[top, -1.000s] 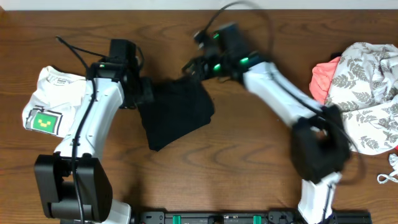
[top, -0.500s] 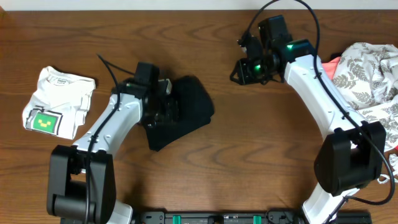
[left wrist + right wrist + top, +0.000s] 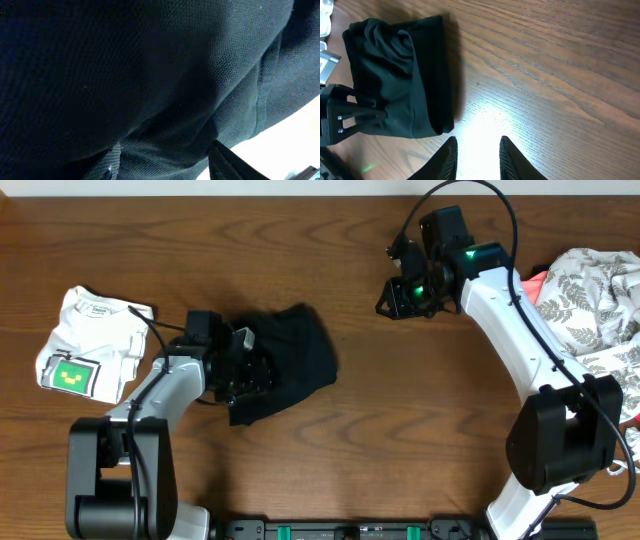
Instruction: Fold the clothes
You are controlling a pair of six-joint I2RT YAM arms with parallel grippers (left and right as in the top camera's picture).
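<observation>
Table (image 3: 330, 450): glossy brown wood grain.
Leafy pile (image 3: 590, 310): rumpled grey-white print cloth at the far right.
Black garment (image 3: 295, 355): soft knit in a lumpy, rough square, centre-left on the table.
White shirt (image 3: 95, 340): folded, far left.
Left gripper (image 3: 238, 370): arm low with elbow bent, jaws partway closed on cloth bunched at the garment's left edge.
Right gripper (image 3: 477, 142): arm stretched out, fingers slightly apart and empty over bare wood.
Change: the left arm has come down onto the garment.

Folded white tee (image 3: 95, 340) at the table's (image 3: 300, 220) left edge; leaf-print cloth (image 3: 590, 330) over coral fabric (image 3: 518, 305) far right.
</observation>
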